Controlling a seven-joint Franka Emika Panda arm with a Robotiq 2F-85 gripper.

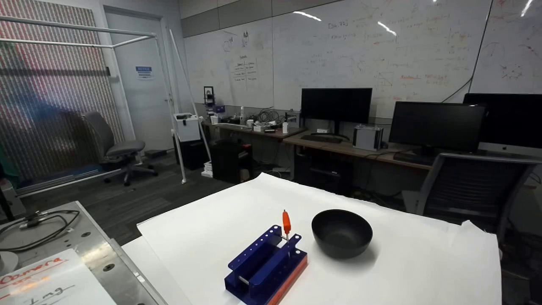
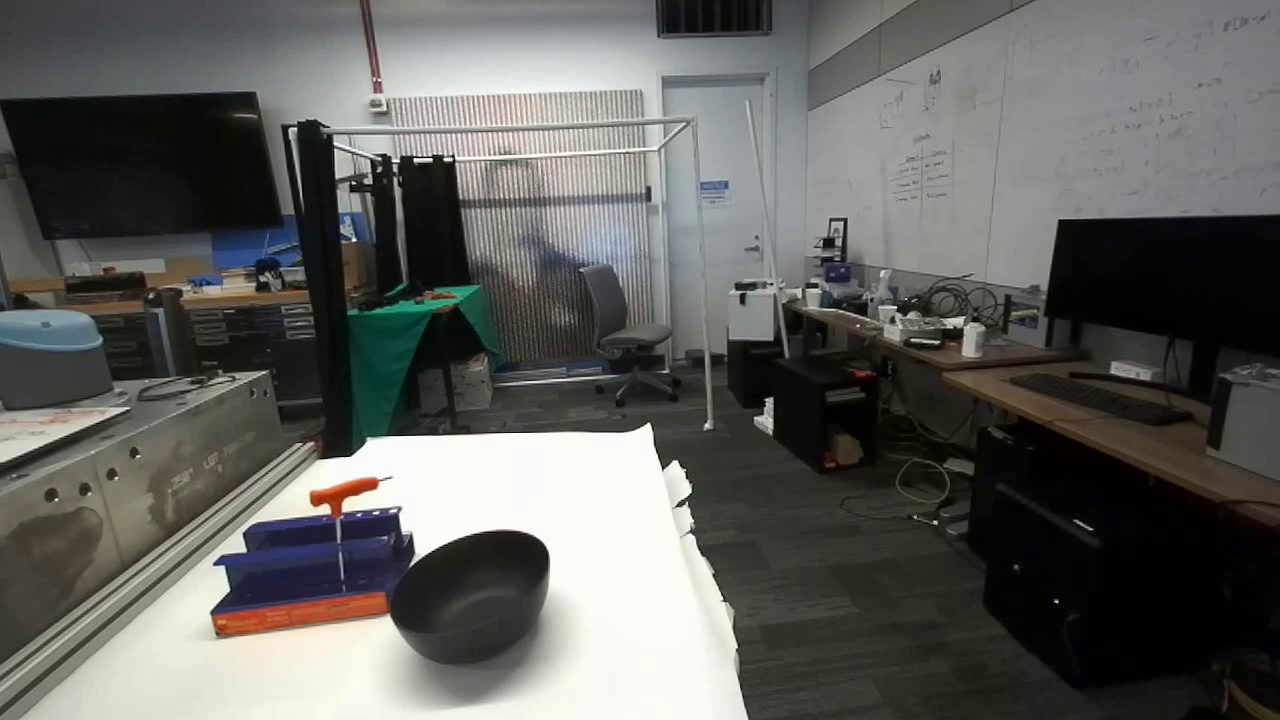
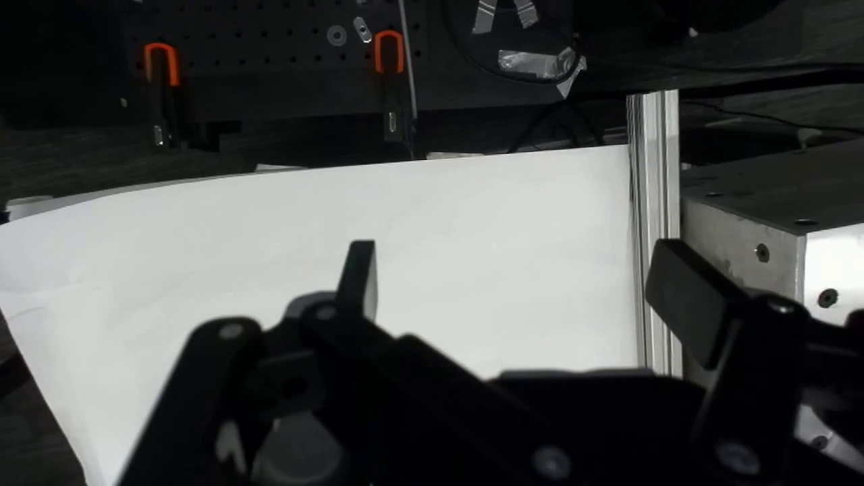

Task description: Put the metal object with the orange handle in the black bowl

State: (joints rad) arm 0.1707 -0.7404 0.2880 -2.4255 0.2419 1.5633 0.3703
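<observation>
The metal object with the orange handle stands upright in a hole of the blue rack, with its handle on top. It also shows in an exterior view as a T-shaped handle on a thin metal shaft. The black bowl stands upright beside the rack, close to it, and also shows in an exterior view. The bowl's visible inside holds nothing. My gripper is open, with nothing between its fingers, above the white table cover. Neither the metal object nor the bowl shows in the wrist view, and the gripper is outside both exterior views.
The blue rack has an orange-red strip along its base and shows in both exterior views. The white-covered table is bordered by a metal rail and a metal block. Orange-tipped clamps sit beyond the table's edge.
</observation>
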